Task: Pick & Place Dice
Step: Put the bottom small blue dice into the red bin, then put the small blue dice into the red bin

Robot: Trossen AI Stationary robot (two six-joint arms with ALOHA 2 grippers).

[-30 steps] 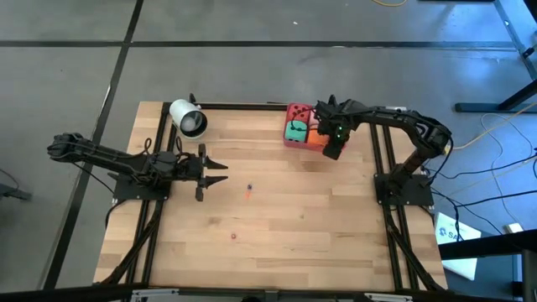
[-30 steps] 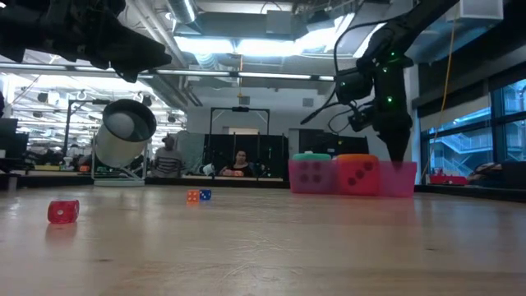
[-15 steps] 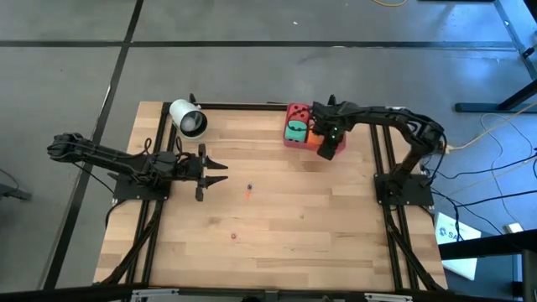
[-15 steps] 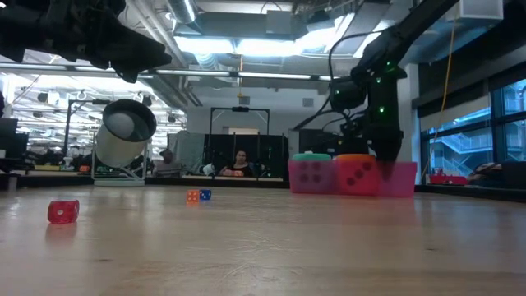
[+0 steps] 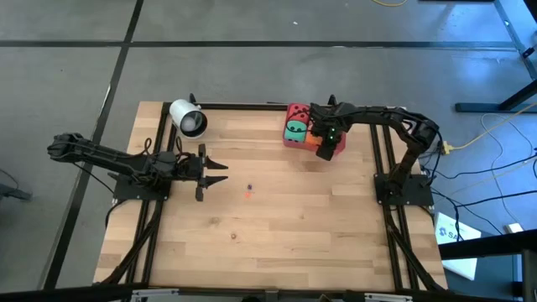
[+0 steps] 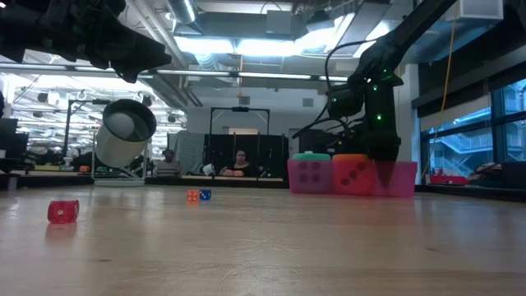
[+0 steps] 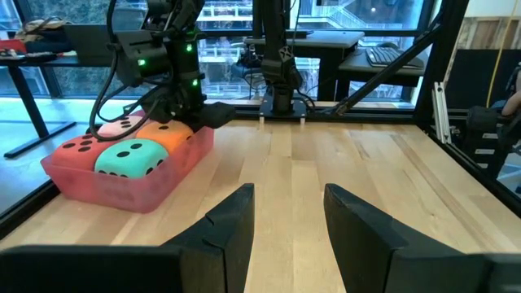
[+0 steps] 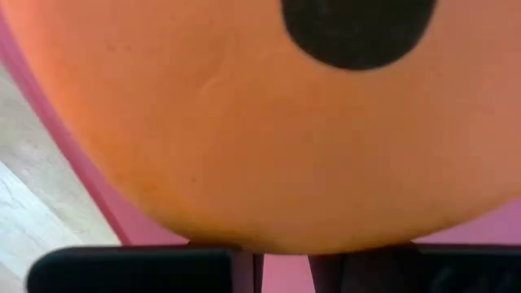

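Since a second ago the right arm has come down a little, so the right gripper (image 5: 327, 144) now sits low over the near right corner of the pink tray (image 5: 290, 140), hard against the orange die (image 5: 313, 134); nothing else has shifted. From above its fingers are buried under the wrist, and the right wrist view is filled by the orange die (image 8: 260, 114) with one dark pip and a strip of pink tray wall, the fingers (image 8: 358, 273) reduced to dark stubs with a narrow slit between them, so whether they grip anything I cannot tell. Across the table (image 5: 277, 226) the left gripper (image 5: 220, 173) waits mid-table with its two fingers (image 7: 358, 220) spread apart and nothing between them. The tray holds four large dice packed together: the left wrist view shows the green die (image 7: 130, 159) nearest, the orange beside it and the red and pink dice (image 7: 118, 129) behind, while the low view shows only the pink and orange faces with a sliver of green on top. A white cylinder (image 5: 189, 118) lies tipped at the far left edge. The low view alone makes plain a small red die (image 6: 63, 211) on the bare wood, and two tinier cubes (image 6: 198, 196), orange and blue, too small to read.
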